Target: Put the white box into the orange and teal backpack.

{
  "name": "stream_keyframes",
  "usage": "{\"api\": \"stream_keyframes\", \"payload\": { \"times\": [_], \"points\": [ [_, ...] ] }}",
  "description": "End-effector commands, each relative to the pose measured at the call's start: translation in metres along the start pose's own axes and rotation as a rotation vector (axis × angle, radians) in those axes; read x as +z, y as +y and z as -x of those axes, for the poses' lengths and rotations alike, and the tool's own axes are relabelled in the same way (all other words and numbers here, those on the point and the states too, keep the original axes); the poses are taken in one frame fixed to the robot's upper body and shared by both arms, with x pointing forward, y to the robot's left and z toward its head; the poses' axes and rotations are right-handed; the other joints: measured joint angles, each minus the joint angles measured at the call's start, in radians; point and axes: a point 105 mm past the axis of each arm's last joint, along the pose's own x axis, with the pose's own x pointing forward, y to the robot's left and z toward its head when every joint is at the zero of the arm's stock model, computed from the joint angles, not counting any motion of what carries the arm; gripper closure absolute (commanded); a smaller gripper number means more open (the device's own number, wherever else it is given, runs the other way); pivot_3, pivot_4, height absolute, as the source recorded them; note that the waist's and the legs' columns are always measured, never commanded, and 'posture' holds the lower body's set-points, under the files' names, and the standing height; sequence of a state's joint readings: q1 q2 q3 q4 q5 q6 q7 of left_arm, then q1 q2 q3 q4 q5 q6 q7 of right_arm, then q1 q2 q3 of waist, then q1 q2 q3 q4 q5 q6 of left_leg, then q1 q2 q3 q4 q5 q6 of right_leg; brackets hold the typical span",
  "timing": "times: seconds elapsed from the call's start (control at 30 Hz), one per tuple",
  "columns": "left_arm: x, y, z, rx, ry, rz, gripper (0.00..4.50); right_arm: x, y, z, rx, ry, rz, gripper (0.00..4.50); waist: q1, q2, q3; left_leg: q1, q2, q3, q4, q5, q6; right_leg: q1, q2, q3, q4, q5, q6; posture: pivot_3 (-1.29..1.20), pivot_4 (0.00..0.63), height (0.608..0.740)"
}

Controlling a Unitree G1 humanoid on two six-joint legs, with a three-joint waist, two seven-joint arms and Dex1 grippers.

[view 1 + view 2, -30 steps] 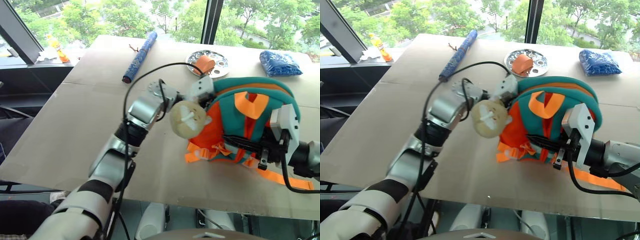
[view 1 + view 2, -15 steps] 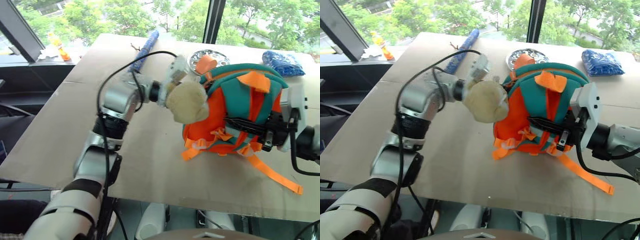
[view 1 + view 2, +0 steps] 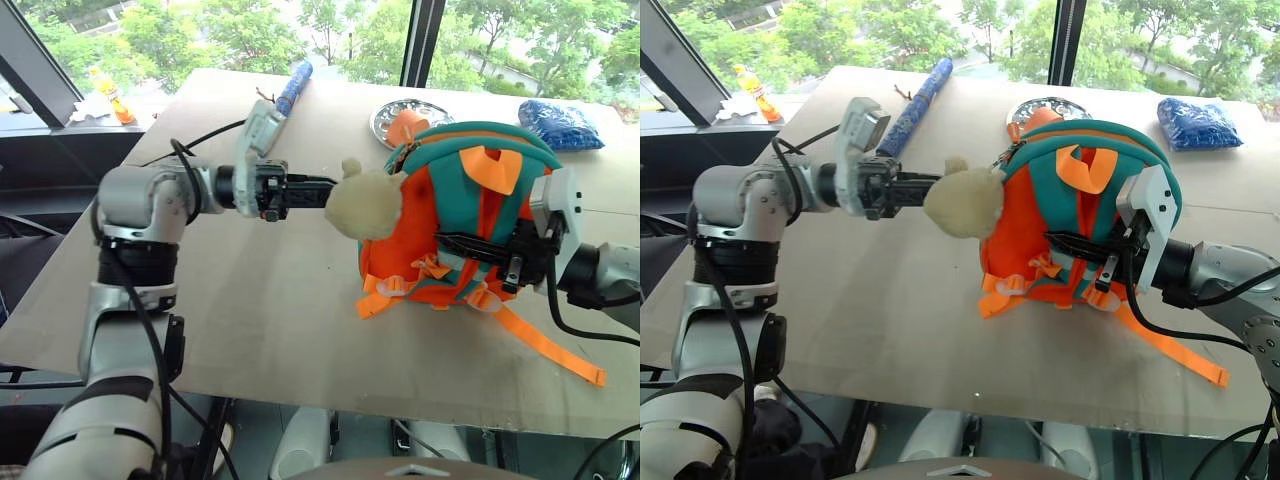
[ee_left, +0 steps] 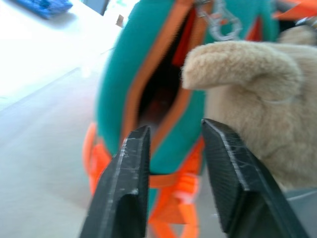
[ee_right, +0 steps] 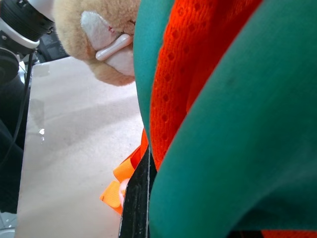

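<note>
The orange and teal backpack (image 3: 455,195) stands upright on the table, its beige plush charm (image 3: 365,205) hanging at its left side. My left gripper (image 3: 328,190) points level towards the backpack, tips just at the plush. In the left wrist view its fingers (image 4: 131,173) stand apart with nothing between them, and the backpack's unzipped opening (image 4: 158,89) shows beyond. My right gripper (image 3: 460,243) is shut on the backpack's front, among the orange straps. The white box is out of view.
Along the far side of the cardboard-coloured table (image 3: 250,300) lie a blue patterned roll (image 3: 290,88), a metal plate (image 3: 432,108) with an orange object, and a blue crinkly bag (image 3: 560,125). An orange bottle (image 3: 108,98) stands beyond the far left corner.
My left arm has swung out to the left and up, drawing its gripper back from the backpack's top to the plush, fingers narrower. The backpack now stands more upright in the right gripper.
</note>
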State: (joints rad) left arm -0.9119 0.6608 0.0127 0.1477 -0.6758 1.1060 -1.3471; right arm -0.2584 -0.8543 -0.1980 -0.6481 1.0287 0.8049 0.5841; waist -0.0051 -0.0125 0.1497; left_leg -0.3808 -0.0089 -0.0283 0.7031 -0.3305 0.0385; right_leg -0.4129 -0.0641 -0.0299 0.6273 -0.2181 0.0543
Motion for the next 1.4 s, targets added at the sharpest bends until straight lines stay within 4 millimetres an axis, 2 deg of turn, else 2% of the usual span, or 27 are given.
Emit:
{"api": "stream_keyframes", "payload": {
  "times": [0.03, 0.1, 0.13, 0.2, 0.27, 0.5, 0.6, 0.83, 0.9, 1.0, 1.07, 1.17, 1.2, 1.27, 1.37, 1.4],
  "points": [
    [0.016, -0.019, 0.006, -0.042, -0.042, -0.028, 2.64, 0.009, 0.003, -0.001, 0.016, -0.032, 0.037, 4.5, 0.0, 0.0, 0.0, 0.0, 0.0, 0.0, 0.0, 0.0, 0.0, 0.0, 0.0, 0.0, 0.0, 0.0, 0.0, 0.0, 0.15, 0.731],
    [0.023, -0.018, 0.01, -0.034, -0.087, 0.001, 2.64, 0.008, 0.003, -0.002, 0.02, -0.028, 0.037, 4.5, 0.001, 0.0, 0.0, 0.001, 0.0, 0.0, 0.0, 0.0, 0.0, 0.0, 0.0, 0.0, -0.001, 0.0, 0.0, 0.0, 0.15, 0.731],
    [0.026, -0.012, 0.014, 0.0, -0.105, 0.014, 2.42, 0.007, 0.003, -0.003, 0.021, -0.027, 0.037, 4.5, 0.001, 0.0, 0.0, 0.001, 0.0, 0.0, 0.0, 0.0, 0.0, 0.0, 0.0, 0.0, -0.001, 0.0, 0.0, 0.0, 0.15, 0.731],
    [0.024, -0.006, 0.018, 0.05, -0.087, -0.007, 1.75, 0.007, 0.002, -0.003, 0.024, -0.027, 0.037, 4.5, 0.0, 0.0, 0.0, 0.001, 0.0, 0.0, 0.0, 0.0, 0.0, 0.0, 0.0, 0.0, 0.0, 0.0, 0.0, 0.0, 0.15, 0.731],
    [0.03, -0.012, 0.013, 0.019, -0.096, -0.01, 0.9, 0.007, 0.002, -0.004, 0.025, -0.026, 0.038, 4.5, -0.002, 0.0, 0.0, 0.002, 0.0, 0.001, 0.0, 0.0, 0.0, 0.0, 0.0, 0.001, 0.0, 0.0, 0.0, 0.0, 0.15, 0.731],
    [0.016, -0.035, -0.014, -0.097, 0.0, -0.028, 0.9, 0.007, 0.002, -0.006, 0.028, -0.03, 0.04, 4.5, 0.0, 0.0, 0.0, 0.0, 0.0, 0.0, 0.0, 0.0, 0.0, 0.0, 0.0, 0.001, -0.001, 0.0, 0.0, 0.0, 0.15, 0.731],
    [0.019, -0.047, -0.012, -0.177, -0.02, 0.053, 0.9, 0.007, 0.003, -0.006, 0.029, -0.029, 0.039, 4.5, -0.002, 0.0, 0.0, 0.001, 0.0, 0.001, 0.0, 0.0, 0.0, 0.0, 0.0, 0.001, -0.001, 0.0, 0.0, 0.0, 0.15, 0.731],
    [-0.019, -0.036, -0.045, -0.128, 0.117, 0.004, 0.9, 0.007, 0.003, -0.009, 0.03, -0.032, 0.036, 4.5, 0.0, 0.0, 0.0, 0.001, 0.0, 0.001, 0.0, 0.0, 0.0, 0.0, 0.0, 0.002, -0.001, 0.0, 0.0, 0.0, 0.15, 0.731],
    [-0.021, -0.035, -0.05, -0.138, 0.104, -0.001, 1.51, 0.008, 0.004, -0.009, 0.03, -0.034, 0.039, 4.5, 0.002, 0.0, 0.0, 0.001, 0.0, 0.001, 0.0, 0.0, 0.0, 0.0, -0.001, 0.002, -0.001, 0.0, 0.0, 0.0, 0.15, 0.731],
    [-0.011, -0.034, -0.049, -0.131, 0.032, -0.011, 2.55, 0.01, 0.003, -0.008, 0.018, -0.037, 0.045, 4.5, 0.002, 0.0, 0.0, 0.001, 0.0, 0.001, 0.0, 0.0, 0.0, 0.0, -0.001, 0.002, -0.001, 0.0, 0.0, 0.0, 0.15, 0.731],
    [-0.005, -0.035, -0.044, -0.134, -0.003, 0.001, 3.5, 0.011, 0.001, -0.007, 0.008, -0.04, 0.048, 4.5, 0.002, 0.0, 0.0, 0.001, 0.0, 0.001, 0.0, 0.0, 0.0, 0.0, 0.0, 0.002, -0.001, 0.0, 0.0, 0.0, 0.15, 0.731],
    [-0.002, -0.03, -0.028, -0.077, -0.045, 0.024, 4.26, 0.014, -0.009, -0.006, -0.053, -0.061, 0.05, 4.5, 0.0, 0.0, 0.0, 0.001, 0.0, 0.001, 0.0, 0.0, 0.0, 0.0, 0.0, 0.002, -0.001, 0.0, 0.0, 0.0, 0.15, 0.731],
    [-0.001, -0.028, -0.023, -0.058, -0.06, 0.033, 4.45, 0.015, -0.014, -0.006, -0.08, -0.07, 0.052, 4.5, -0.001, 0.0, 0.0, 0.002, 0.0, 0.001, 0.0, 0.0, 0.0, 0.0, 0.0, 0.002, -0.001, 0.0, 0.0, 0.0, 0.15, 0.731],
    [0.001, -0.022, -0.01, -0.009, -0.085, 0.039, 4.45, 0.019, -0.032, -0.005, -0.178, -0.105, 0.045, 4.5, -0.005, 0.0, 0.0, 0.002, 0.0, 0.001, 0.0, 0.0, 0.0, 0.0, 0.0, 0.002, -0.001, 0.0, 0.0, 0.0, 0.15, 0.731],
    [0.001, -0.013, 0.004, 0.058, -0.112, 0.053, 4.45, 0.025, -0.048, -0.001, -0.265, -0.154, 0.041, 4.5, -0.006, 0.0, 0.0, 0.002, 0.0, 0.002, 0.0, 0.0, -0.001, 0.0, 0.0, 0.002, 0.0, 0.0, 0.0, 0.0, 0.15, 0.731],
    [-0.006, -0.006, 0.008, 0.101, -0.094, 0.058, 4.45, 0.031, -0.054, 0.001, -0.298, -0.191, 0.033, 4.5, -0.005, 0.0, 0.0, 0.002, 0.0, 0.002, 0.0, 0.0, -0.001, 0.0, 0.0, 0.002, 0.0, 0.0, 0.0, 0.0, 0.15, 0.731]
  ]
}}
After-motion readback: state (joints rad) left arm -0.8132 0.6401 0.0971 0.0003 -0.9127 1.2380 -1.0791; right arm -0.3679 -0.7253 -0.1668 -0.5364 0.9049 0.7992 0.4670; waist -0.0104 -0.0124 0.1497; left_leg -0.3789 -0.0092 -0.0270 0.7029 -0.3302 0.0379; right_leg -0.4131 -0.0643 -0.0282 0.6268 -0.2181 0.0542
